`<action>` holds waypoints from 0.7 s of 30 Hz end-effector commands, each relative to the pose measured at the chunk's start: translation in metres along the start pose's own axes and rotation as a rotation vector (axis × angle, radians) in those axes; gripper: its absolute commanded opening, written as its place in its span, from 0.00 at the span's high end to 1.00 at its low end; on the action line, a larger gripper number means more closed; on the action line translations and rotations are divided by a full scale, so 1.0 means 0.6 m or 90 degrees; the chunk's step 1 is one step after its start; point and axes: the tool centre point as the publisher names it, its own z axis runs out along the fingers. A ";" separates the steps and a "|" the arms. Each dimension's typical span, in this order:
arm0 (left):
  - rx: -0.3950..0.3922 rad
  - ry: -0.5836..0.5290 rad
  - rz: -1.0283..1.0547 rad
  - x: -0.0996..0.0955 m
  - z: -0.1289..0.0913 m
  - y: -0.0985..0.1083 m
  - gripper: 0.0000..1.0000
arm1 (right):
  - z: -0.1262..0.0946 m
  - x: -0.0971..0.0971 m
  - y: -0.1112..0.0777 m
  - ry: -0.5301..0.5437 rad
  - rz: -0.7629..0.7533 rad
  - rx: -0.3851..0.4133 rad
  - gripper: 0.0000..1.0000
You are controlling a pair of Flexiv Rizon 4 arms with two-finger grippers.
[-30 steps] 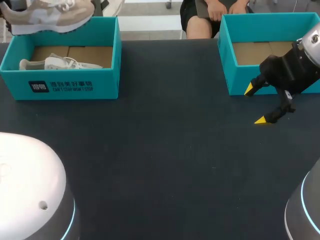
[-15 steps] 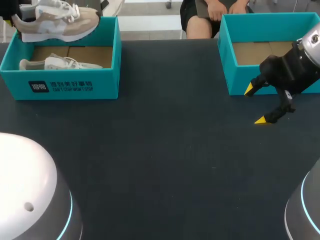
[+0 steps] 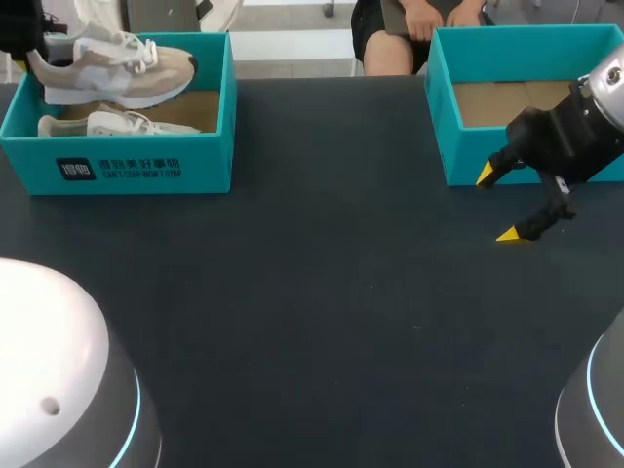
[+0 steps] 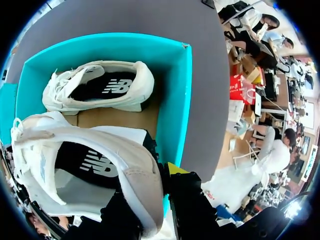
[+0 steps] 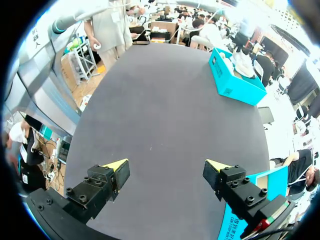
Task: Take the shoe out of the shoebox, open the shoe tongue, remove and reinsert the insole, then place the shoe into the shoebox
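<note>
Over at the far left, comes in from the corner with the left gripper (image 3: pixel 23 51) clenched on the heel of the beige-and-white shoe (image 3: pixel 112 73), carrying it roughly level, toe pointing right, just above the left shoebox (image 3: pixel 146 171). Under it, inside, shows a second white shoe (image 3: pixel 117 124) lying on the cardboard floor. Past the dark surface (image 3: pixel 331 292), hangs at the right with the right gripper (image 3: pixel 497 204) released, yellow tips spread wide, just before the right shoebox (image 3: pixel 444 107).
</note>
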 end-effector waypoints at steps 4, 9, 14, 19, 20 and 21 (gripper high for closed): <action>0.024 0.004 0.004 -0.014 0.026 0.032 1.00 | 0.001 0.000 0.000 0.000 0.000 0.001 0.00; 0.029 -0.003 -0.004 -0.022 0.039 0.039 1.00 | 0.001 0.000 0.000 0.000 0.000 0.001 0.00; 0.033 0.002 -0.005 -0.032 0.063 0.043 1.00 | 0.001 0.000 0.000 0.000 0.000 0.001 0.00; 0.035 0.005 -0.005 -0.042 0.088 0.043 1.00 | 0.001 0.000 0.000 0.000 0.000 0.001 0.00; 0.036 0.001 -0.010 -0.044 0.093 0.043 1.00 | 0.001 0.000 0.000 0.000 0.000 0.001 0.00; 0.036 -0.001 -0.011 -0.047 0.098 0.044 1.00 | 0.001 0.000 0.000 0.000 0.000 0.001 0.00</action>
